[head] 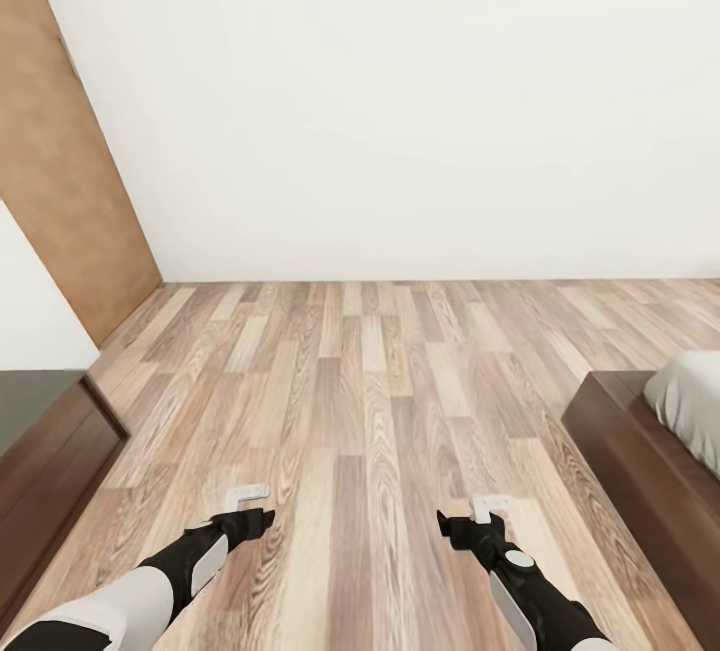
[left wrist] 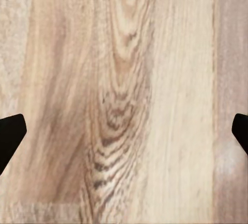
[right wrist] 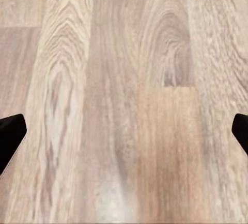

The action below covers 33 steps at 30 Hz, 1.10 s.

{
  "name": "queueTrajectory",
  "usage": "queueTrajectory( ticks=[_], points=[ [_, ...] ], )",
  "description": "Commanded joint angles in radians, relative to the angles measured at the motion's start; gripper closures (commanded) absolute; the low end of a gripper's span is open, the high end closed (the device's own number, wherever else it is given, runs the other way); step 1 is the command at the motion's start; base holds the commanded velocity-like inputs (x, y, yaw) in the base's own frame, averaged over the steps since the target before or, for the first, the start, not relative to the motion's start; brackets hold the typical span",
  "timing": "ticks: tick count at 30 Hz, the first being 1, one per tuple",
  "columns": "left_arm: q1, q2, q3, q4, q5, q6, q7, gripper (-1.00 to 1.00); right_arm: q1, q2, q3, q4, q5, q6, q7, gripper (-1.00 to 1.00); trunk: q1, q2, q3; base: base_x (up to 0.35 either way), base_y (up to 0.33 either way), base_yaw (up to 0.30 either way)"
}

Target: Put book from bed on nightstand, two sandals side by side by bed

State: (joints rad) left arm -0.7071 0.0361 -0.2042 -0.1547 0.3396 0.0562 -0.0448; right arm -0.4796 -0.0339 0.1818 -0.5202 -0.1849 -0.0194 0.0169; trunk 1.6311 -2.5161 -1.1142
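Bed [head: 650,461] lay ahead and to the right, its dark frame edge running away from the robot, off-white mattress [head: 690,401] corner showing at the frame's far side. Right gripper [head: 478,521] was the nearer one to it; left gripper [head: 250,516] hung well apart, toward a dark low cabinet [head: 50,461]. Book and sandals not sighted. Both grippers were spread wide, empty, hanging over bare plank floor [head: 380,371].
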Motion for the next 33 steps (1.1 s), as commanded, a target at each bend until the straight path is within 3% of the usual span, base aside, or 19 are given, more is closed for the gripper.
queueTrajectory(
  ticks=[1,33],
  points=[
    [0.000,0.001,-0.008,-0.001,0.010,0.005,-0.001,-1.00,-0.001,-0.001,0.006,0.000,-0.010,-0.002,0.000,-1.00,0.000,0.000,-0.001,0.335,0.000,0.000],
    [0.000,0.001,-0.008,-0.001,0.010,0.005,-0.001,-1.00,-0.001,-0.001,0.007,0.001,-0.010,-0.002,0.001,-1.00,0.000,0.000,-0.001,0.335,0.000,0.000]
  ],
)
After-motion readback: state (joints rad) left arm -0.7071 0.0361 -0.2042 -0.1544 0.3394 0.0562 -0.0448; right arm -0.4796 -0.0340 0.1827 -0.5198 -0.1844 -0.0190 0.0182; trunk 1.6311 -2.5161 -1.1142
